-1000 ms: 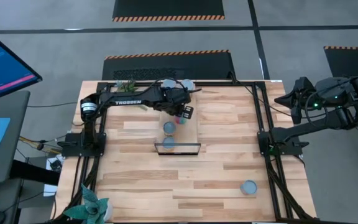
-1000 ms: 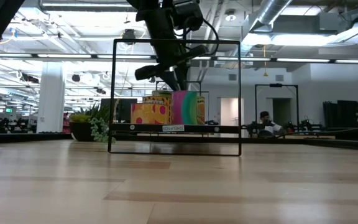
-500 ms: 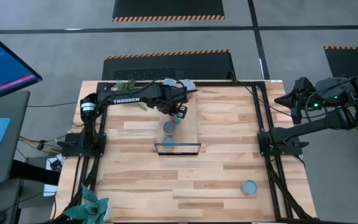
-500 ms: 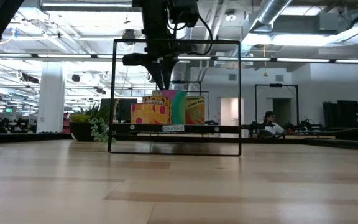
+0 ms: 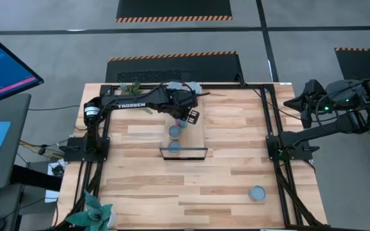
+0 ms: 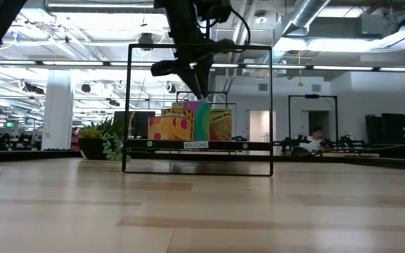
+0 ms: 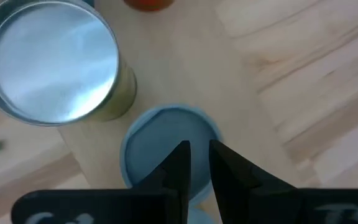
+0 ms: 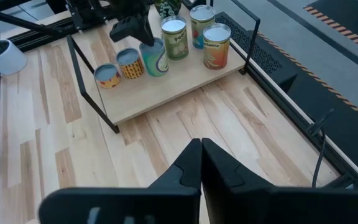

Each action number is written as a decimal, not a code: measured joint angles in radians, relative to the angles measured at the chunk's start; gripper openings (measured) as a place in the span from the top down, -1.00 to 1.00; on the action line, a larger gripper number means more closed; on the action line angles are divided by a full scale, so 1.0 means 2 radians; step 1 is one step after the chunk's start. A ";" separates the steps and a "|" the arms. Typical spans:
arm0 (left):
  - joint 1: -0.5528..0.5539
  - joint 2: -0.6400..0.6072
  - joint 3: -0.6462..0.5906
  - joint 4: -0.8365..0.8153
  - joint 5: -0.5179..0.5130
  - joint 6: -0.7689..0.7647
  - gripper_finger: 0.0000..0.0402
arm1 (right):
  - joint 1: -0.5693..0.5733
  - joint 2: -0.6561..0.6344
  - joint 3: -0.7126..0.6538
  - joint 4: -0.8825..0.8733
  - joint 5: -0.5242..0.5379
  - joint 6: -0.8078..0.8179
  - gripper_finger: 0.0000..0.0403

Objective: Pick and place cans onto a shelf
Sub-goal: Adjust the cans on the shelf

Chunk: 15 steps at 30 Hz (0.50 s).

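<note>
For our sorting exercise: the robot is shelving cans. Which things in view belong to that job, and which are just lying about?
Job: cans on the shelf; loose can on the table; left pincer above the shelf; right pincer waiting off-table.
Lying about: potted plant; monitor.

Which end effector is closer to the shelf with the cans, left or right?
Left. The left end effector is directly above the shelf, over its cans. The right end effector waits beyond the table's right edge, far from it.

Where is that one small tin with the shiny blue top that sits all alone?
In the high view the lone tin stands on the slatted wooden tabletop near its front right corner, far from the light-wood shelf holding the other cans.
</note>
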 joint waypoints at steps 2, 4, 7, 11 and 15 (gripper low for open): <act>0.000 0.000 -0.002 -0.001 0.000 -0.001 0.77 | 0.000 0.000 0.000 0.000 0.000 0.000 0.88; 0.000 -0.001 -0.006 -0.005 0.004 -0.001 0.77 | 0.000 0.000 0.000 0.000 0.000 0.000 0.89; -0.001 0.000 -0.016 0.003 0.004 -0.007 0.77 | 0.000 0.000 0.000 0.000 0.000 0.000 0.89; -0.002 -0.001 -0.017 -0.004 0.001 -0.008 0.77 | 0.000 0.000 0.000 0.000 0.000 0.000 0.89; -0.002 -0.001 -0.023 -0.016 0.001 -0.010 0.77 | 0.000 0.000 0.000 0.000 -0.010 0.000 0.87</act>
